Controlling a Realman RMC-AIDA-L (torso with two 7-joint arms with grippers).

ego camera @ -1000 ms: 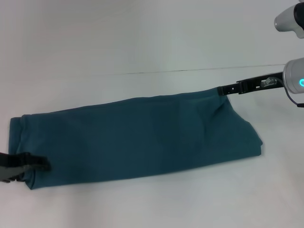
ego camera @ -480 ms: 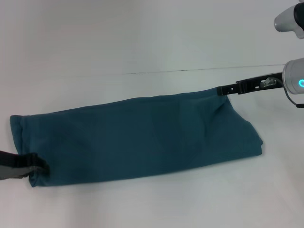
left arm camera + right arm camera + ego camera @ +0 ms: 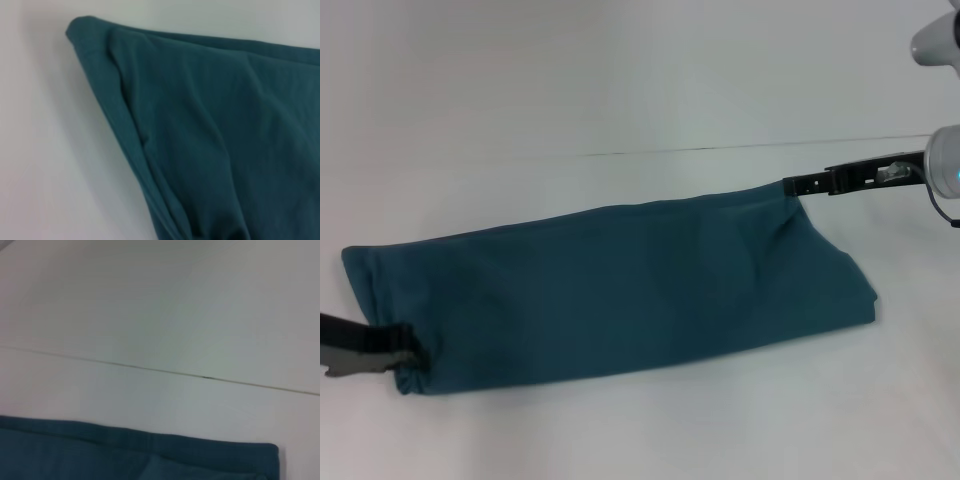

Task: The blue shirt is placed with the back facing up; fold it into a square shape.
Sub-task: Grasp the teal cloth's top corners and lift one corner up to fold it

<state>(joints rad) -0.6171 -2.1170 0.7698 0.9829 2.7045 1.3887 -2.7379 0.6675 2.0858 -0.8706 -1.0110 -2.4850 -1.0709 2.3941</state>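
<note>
Left end effector: nearest item, at the near left corner of the shirt, clamped on that corner, where the cloth puckers under it; its arm runs off the left border of the head view, so only the tip shows. Shirt: dark teal, already folded into one long narrow band, plain side up, lying flat on the white tabletop; long axis runs left to right across the robot's front, the right end a little farther off than the left. The coming fold, as judged, turns on this axis: a band becomes a square by carrying one short end along its length toward the other, and each arm sits at its own short end, neither nearer the middle. Left wrist view: shows layered edges at the shirt's left end, own fingers not visible. Right end effector: farthest item, at the far right corner of the shirt, tip touching the cloth edge; whether it is apart or together cannot be told. Right wrist view: only the shirt's far hem and a thin tabletop seam. Hidden: sleeves, collar and any lettering, all folded under or inside
</note>
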